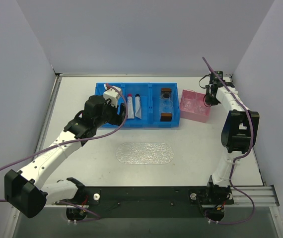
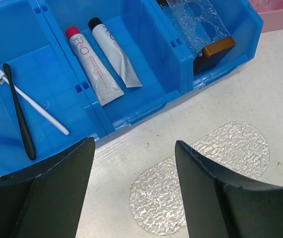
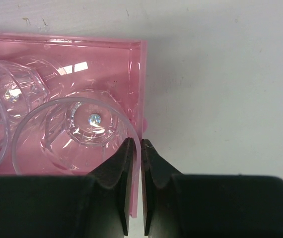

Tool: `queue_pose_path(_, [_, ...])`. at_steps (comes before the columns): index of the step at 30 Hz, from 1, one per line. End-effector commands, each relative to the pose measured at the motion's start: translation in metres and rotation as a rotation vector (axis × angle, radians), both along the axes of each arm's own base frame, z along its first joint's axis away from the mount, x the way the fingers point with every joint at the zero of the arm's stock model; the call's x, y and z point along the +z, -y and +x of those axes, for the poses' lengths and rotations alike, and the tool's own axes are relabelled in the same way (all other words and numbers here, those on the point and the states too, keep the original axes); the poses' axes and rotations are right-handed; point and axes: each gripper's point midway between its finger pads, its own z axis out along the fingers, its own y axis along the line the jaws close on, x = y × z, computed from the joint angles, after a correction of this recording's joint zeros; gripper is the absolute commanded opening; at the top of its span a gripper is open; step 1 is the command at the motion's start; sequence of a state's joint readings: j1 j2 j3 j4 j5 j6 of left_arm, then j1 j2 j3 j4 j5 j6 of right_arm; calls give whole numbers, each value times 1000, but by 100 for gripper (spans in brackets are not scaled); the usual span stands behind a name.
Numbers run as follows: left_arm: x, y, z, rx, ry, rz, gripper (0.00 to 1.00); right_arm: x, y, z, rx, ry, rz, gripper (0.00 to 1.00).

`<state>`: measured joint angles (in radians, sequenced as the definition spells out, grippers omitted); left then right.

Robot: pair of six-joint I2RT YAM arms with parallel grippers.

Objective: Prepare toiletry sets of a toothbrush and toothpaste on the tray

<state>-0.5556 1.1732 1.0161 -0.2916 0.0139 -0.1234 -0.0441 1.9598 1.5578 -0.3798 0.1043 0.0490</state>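
Note:
The black toothbrush (image 2: 20, 114) and the white toothbrush (image 2: 37, 106) lie crossed in the left compartment of the blue bin (image 2: 146, 106). The pink-capped toothpaste (image 2: 89, 69) and the black-capped toothpaste (image 2: 114, 52) lie side by side in the middle compartment. The clear glittery tray (image 1: 145, 153) lies bare on the table in front of the bin. My left gripper (image 2: 134, 148) is open and empty, above the table by the bin's front wall. My right gripper (image 3: 136, 144) is shut on the rim of a clear cup (image 3: 72, 134) at the far right.
The cup stands in a small pink box (image 1: 195, 106) to the right of the bin, with another clear cup beside it. A clear holder with round holes and brown ends (image 2: 201, 20) fills the bin's right compartment. Walls enclose the table.

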Motion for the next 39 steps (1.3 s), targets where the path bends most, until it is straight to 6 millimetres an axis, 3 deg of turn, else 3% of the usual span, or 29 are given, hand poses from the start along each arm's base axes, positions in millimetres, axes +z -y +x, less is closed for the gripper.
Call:
queue_pose_path(1, [17, 7, 2, -17, 38, -42, 76, 42, 5, 2, -2, 64, -62, 1])
queue_pose_path(12, [19, 8, 2, -20, 40, -45, 76, 56, 1, 1, 4, 86, -80, 0])
queue_pose_path(22, [21, 7, 1, -14, 47, -47, 76, 96, -4, -5, 1, 185, -52, 0])
queue_pose_path(32, [24, 4, 2, 1, 62, -49, 76, 120, -9, -23, 17, 233, -53, 0])
queue_pose_path(39, [25, 3, 2, 16, 72, -43, 75, 155, -44, -43, 95, 322, -39, 0])
